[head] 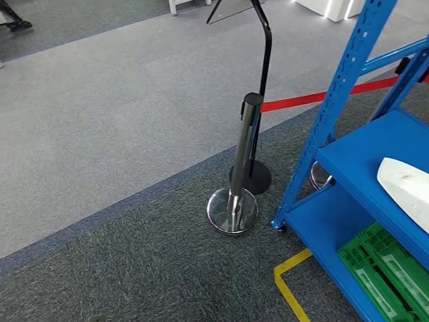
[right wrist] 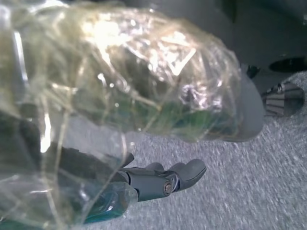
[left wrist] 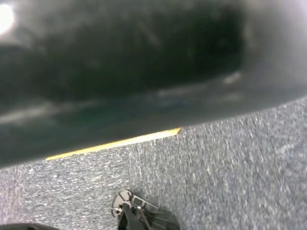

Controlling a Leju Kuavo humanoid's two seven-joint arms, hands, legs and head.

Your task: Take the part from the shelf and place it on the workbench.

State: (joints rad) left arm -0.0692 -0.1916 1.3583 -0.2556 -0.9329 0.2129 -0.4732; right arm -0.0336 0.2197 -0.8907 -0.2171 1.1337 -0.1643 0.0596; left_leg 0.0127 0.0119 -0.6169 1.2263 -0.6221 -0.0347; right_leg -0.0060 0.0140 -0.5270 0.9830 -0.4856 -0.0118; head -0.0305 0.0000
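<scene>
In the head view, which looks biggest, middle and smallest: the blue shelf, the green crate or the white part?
1. blue shelf
2. green crate, cut off by the picture's edge
3. white part, also cut off, so crate versus part is unsure

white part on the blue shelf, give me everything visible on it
The white part is a smooth, rounded, elongated piece that looks like moulded plastic, with a few small dark marks on top. It lies flat on the upper blue shelf board, one rounded end pointing toward the shelf's upright, the other end cut off by the picture's edge. It rests on the board alone; no hand touches it. Below it, on the lower board, sits a green crate.
</scene>
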